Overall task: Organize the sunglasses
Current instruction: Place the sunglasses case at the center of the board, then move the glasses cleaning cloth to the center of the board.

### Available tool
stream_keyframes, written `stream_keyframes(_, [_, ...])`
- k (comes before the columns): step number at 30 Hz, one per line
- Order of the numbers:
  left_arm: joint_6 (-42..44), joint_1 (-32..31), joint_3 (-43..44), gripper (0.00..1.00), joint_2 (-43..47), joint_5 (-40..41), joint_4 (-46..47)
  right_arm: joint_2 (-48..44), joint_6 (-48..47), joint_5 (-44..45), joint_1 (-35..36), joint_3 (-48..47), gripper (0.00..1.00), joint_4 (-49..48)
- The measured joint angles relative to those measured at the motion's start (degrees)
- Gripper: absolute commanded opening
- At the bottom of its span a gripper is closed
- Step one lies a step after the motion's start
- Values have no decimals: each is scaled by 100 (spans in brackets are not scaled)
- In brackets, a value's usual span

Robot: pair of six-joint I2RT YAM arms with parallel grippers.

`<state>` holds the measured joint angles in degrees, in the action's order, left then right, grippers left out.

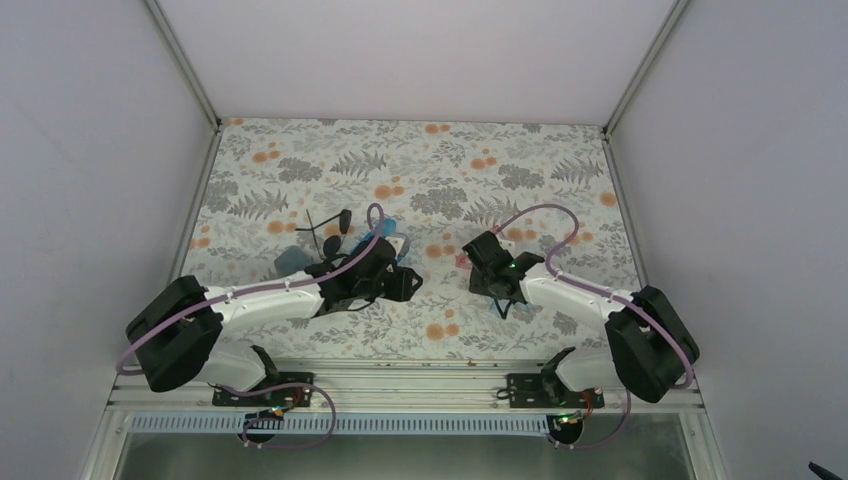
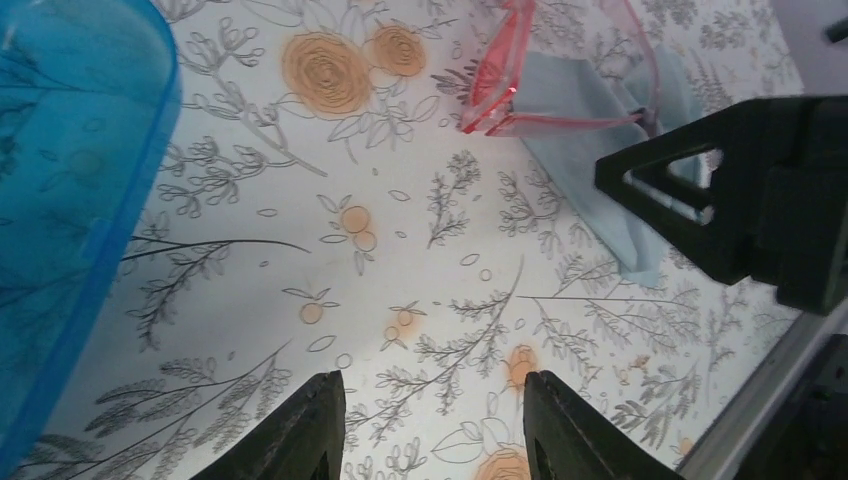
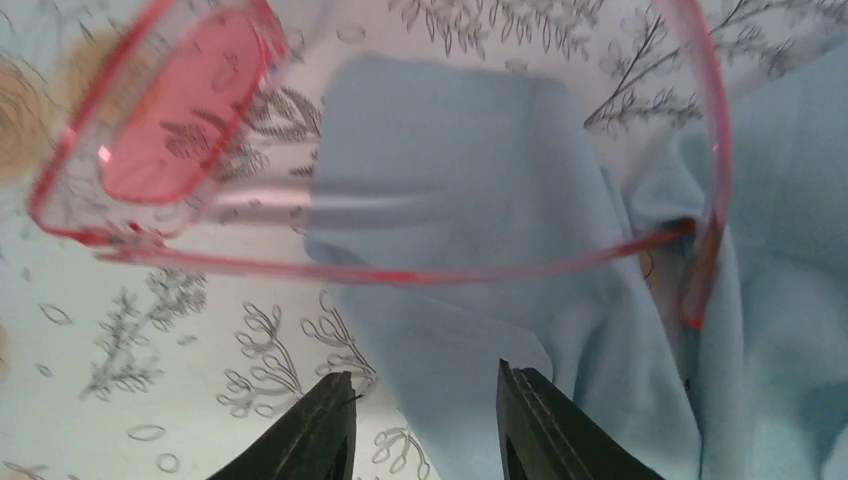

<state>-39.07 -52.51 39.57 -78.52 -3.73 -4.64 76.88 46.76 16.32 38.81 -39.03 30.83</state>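
The right gripper (image 3: 425, 405) has its jaws apart with nothing between them. It hangs over the near edge of the light blue cloth (image 3: 470, 200), which lies rumpled on the flower-patterned table (image 2: 400, 200). Just beyond the fingertips, the pink-red sunglasses (image 3: 170, 130) lie open. One lens is off the cloth's left edge on the bare pattern. One temple runs across the cloth, and the far temple bends down onto its right folds.

The left gripper (image 2: 432, 400) also has its jaws spread and empty. It hovers over bare table to the left of the cloth, apart from it and pointing toward it. A translucent blue case (image 2: 70, 180) sits farther to the left of the cloth, beside that gripper.

In the overhead view, the black sunglasses (image 1: 328, 228) lie well apart from the cloth, to its left and past the blue case, with the temples unfolded.
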Motion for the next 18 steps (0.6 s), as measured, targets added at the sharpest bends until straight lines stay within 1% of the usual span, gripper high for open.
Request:
stream_keyframes(3, [-116,-4,-61,44,-13,-133,219,17,-131,-116,0,160,40,-15])
stream_keyframes(5, [-199,-17,-61,44,-20,-151,393,90,-227,-199,-2,195,37,-50])
stream_keyframes(6, [-216,-17,-61,44,-24,-149,444,151,-271,-236,-2,199,30,-79])
stream_keyframes(8, [-262,-17,-61,43,-52,-142,551,326,-358,-323,-13,201,12,-144])
stream_keyframes(9, [-282,-24,-59,43,-74,-127,573,415,-404,-372,-28,201,6,-166])
stream_keyframes(10, [-315,-33,-59,43,-98,-107,575,505,-393,-374,-37,181,4,-149])
stream_keyframes(13, [-376,-72,-57,43,-109,-42,516,501,-474,-450,-44,188,4,-199])
stream_keyframes(15, [-407,-98,-52,43,-109,31,437,437,-507,-667,-66,225,4,-282])
stream_keyframes(18, [-470,-103,-48,43,-107,133,293,247,-538,-1233,-42,308,4,-341])
